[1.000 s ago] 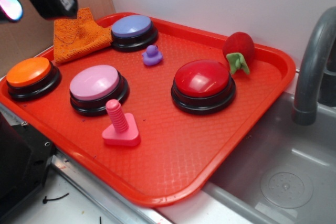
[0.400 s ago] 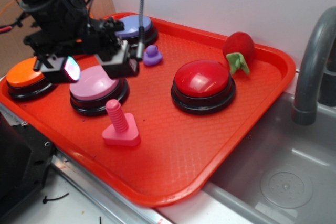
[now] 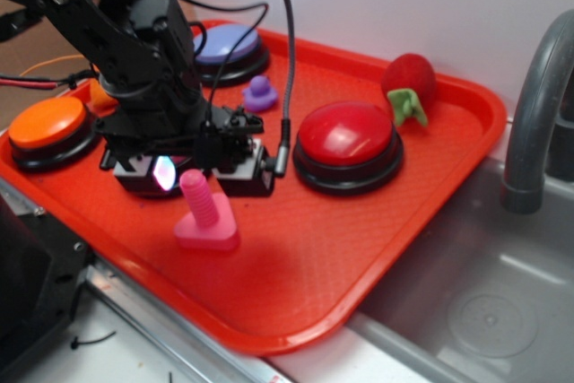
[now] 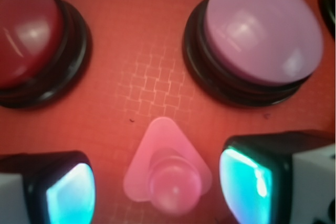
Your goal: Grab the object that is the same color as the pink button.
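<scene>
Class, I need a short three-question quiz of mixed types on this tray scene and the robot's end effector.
1. True or false: the end effector has closed on the pink bolt.
2. Which button sits nearest the strawberry toy? A) orange B) red C) lavender-blue
3. Fill in: in the wrist view the bolt stands ____ the two fingers.

Key: 1. False, the fingers are apart with gaps either side. 2. B, the red button. 3. Between.

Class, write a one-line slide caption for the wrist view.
Open gripper straddles the pink bolt, pink button beyond.
</scene>
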Robot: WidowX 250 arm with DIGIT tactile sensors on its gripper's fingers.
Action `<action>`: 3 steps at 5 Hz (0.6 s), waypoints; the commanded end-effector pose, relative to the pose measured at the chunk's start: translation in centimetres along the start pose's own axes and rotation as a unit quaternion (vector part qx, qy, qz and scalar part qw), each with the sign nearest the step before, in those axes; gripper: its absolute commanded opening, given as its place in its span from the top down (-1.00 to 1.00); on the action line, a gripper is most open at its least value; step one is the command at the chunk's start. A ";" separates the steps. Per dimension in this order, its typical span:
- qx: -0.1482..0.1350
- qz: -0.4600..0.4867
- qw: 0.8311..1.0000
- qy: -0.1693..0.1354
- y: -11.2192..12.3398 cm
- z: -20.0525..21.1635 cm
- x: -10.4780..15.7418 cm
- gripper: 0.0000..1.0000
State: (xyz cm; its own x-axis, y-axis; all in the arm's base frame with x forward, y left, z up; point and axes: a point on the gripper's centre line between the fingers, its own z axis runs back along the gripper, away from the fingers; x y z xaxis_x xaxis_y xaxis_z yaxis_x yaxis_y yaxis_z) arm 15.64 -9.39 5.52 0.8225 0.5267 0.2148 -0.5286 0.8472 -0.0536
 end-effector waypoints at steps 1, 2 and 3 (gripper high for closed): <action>0.021 0.005 1.000 -0.008 0.2 -2.5 0.0 1.00; 0.019 -0.001 1.000 -0.009 0.5 -2.5 -0.3 1.00; 0.001 -0.019 1.000 0.011 0.3 -1.0 0.0 1.00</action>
State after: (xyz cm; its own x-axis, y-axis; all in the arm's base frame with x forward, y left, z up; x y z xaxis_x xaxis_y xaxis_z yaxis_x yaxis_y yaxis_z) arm 14.84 -8.78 3.90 0.8521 0.4933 0.1748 -0.5000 0.8660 -0.0062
